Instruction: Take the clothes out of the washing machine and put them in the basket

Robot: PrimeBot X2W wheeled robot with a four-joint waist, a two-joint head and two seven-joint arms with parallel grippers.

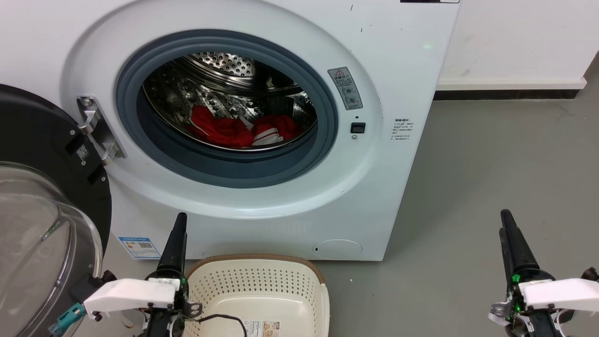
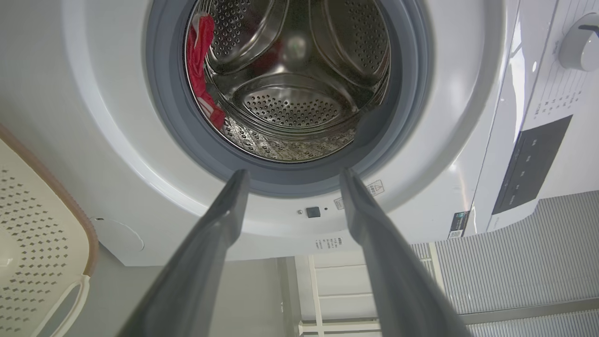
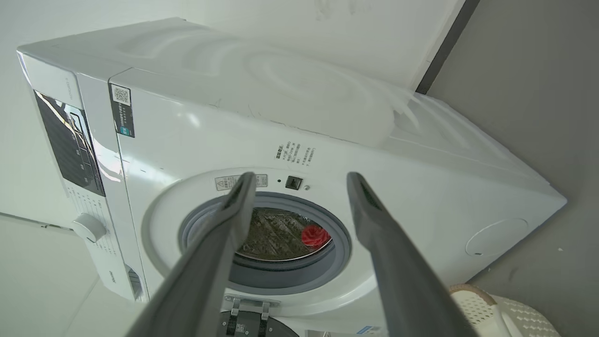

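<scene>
Two spread, empty: left gripper (image 2: 295, 172), right gripper (image 3: 300, 174); first pick apparently pending.
Clothes (image 1: 238, 131) far inside washing machine (image 1: 374, 196); next, likely reach in; basket (image 1: 255, 257) near.

Setting: laundry area | Signs: white front-loading washing machine (image 1: 262, 224); cream perforated laundry basket (image 1: 255, 258) before it; grey floor (image 1: 491, 164); white wall (image 1: 514, 37), dark skirting (image 1: 505, 94)
</scene>
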